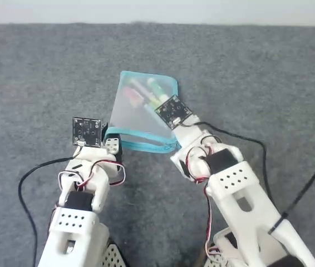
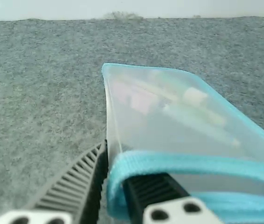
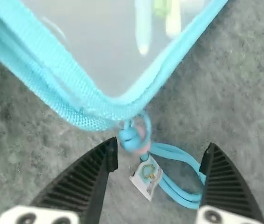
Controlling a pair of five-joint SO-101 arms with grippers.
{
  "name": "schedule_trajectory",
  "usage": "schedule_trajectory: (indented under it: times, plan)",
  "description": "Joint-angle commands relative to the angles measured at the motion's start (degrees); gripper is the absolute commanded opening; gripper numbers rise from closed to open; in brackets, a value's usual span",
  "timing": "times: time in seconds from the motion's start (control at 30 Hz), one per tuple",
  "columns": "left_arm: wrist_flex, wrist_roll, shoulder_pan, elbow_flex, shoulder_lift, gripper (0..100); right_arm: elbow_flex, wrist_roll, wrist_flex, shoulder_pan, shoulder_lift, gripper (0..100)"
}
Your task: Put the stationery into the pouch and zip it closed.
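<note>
The right pincer point(image 3: 161, 148) has its jaws wide apart. The zip pull point(image 3: 133, 135) sits just ahead of the gap, closer to one jaw than to the other. Its small tag point(image 3: 147, 176) and blue cord point(image 3: 178, 179) lie between the jaws on the grey mat point(image 1: 46, 72). To do this step well, the pincer would likely need to centre itself on the pull and ease forward. It should close on the pull itself, not the slack cord, then draw it low along the teal edge toward the left pincer point(image 2: 115, 163).

That pincer is clamped on the opposite mouth corner of the pouch point(image 2: 169, 135), with the teal band wrapped over one jaw. A firm hold there should give the tension the zip needs. How much of the zip is open cannot be told.

Beyond both pincers the pouch lies flat, with the stationery point(image 1: 146, 92) inside at its far end.

Counted, there are two pincers and one pouch, pull, tag and cord loop. At least three stationery pieces show, one pink and two greenish, though the cloudy wall hides the exact number.
</note>
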Motion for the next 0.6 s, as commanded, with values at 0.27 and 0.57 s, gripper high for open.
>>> schedule_trajectory:
  times: [0.27, 0.57]
  plan:
    - [0.1, 0.8, 0.7, -3.2, -1.7, 1, 5.6, 1.1, -16.4, -0.8, -0.1, 26.3]
    - [0.1, 0.8, 0.4, -3.2, -1.7, 1, 11.6, 1.1, -22.2, -0.1, -0.1, 26.2]
